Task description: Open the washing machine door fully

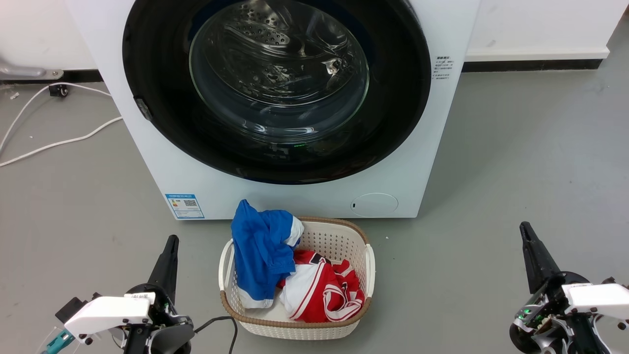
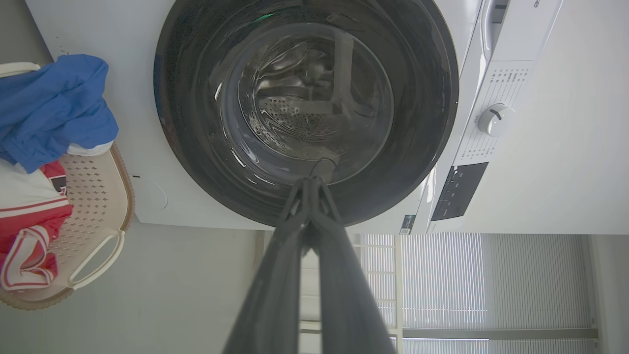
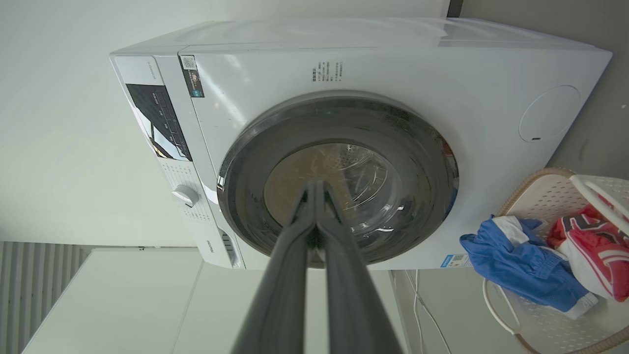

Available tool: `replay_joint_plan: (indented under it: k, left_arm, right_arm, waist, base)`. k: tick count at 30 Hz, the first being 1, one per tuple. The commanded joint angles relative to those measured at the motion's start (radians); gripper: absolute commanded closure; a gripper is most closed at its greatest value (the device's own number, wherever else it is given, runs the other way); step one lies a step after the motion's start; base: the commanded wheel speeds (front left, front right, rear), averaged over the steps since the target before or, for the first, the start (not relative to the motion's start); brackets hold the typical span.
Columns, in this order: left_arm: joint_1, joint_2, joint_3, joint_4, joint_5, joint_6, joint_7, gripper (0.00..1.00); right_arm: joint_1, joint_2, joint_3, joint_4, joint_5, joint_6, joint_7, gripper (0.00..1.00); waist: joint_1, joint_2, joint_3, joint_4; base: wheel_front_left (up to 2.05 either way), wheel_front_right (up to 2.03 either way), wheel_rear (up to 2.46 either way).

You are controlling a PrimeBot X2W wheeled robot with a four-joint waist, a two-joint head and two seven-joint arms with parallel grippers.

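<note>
Grey floor [image 1: 516,147] all round, white wall [image 1: 540,24] behind. Squarely ahead, white washing machine [image 1: 157,167], with the washing machine door [image 1: 393,98] shut flush against its front: glossy black ring around bulging glass. Just before it on the floor, pale basket [image 1: 369,268] of blue and red clothes [image 1: 260,250]. Low at either side, well apart from the door: left gripper [image 1: 172,241] and right gripper [image 1: 525,228], each with fingers pressed together on nothing. Reach not yet begun, by the look of it. Probably best to send the left gripper to the small grey catch [image 1: 143,109] on the door's left edge, part the fingers, hook behind the rim, then pull in an arc about the far side rather than straight back, keeping the arm clear of the basket. Catch legible from the head view; from the wrist views instead, the dial [image 2: 495,119] and dark control panel [image 2: 459,189] above the door.
</note>
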Motion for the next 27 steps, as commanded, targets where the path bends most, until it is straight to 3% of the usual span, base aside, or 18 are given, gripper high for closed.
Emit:
replay_joint_plan:
  k: [1,13,14,27]
  left_arm:
    - [-0.008,-0.002,0.004,0.001,0.005,-0.003,0.002,1.00]
    - [-0.008,-0.002,0.005,0.001,0.005,-0.003,0.002,1.00]
    - [0.001,-0.001,0.000,0.003,0.001,0.000,0.001,0.00]
    - [0.010,-0.003,-0.059,-0.012,0.064,0.001,-0.050,0.00]
  right_arm:
    - [-0.011,0.003,-0.001,0.001,-0.009,0.003,0.002,1.00]
    - [-0.012,0.005,-0.003,0.001,-0.009,0.003,0.003,1.00]
    - [0.002,0.002,-0.002,0.003,-0.004,0.000,0.002,0.00]
    - [0.032,0.002,0.034,-0.007,-0.057,0.000,-0.048,0.00]
  waist:
    - [0.0000,0.0000,0.000,0.000]
    - [0.0000,0.0000,0.000,0.000]
    - [0.0000,0.0000,0.000,0.000]
    - [0.0000,0.0000,-0.001,0.001]
  base:
    - [0.00,0.00,0.00]
    - [0.00,0.00,0.00]
    - [0.00,0.00,0.00]
    - [0.00,0.00,0.00]
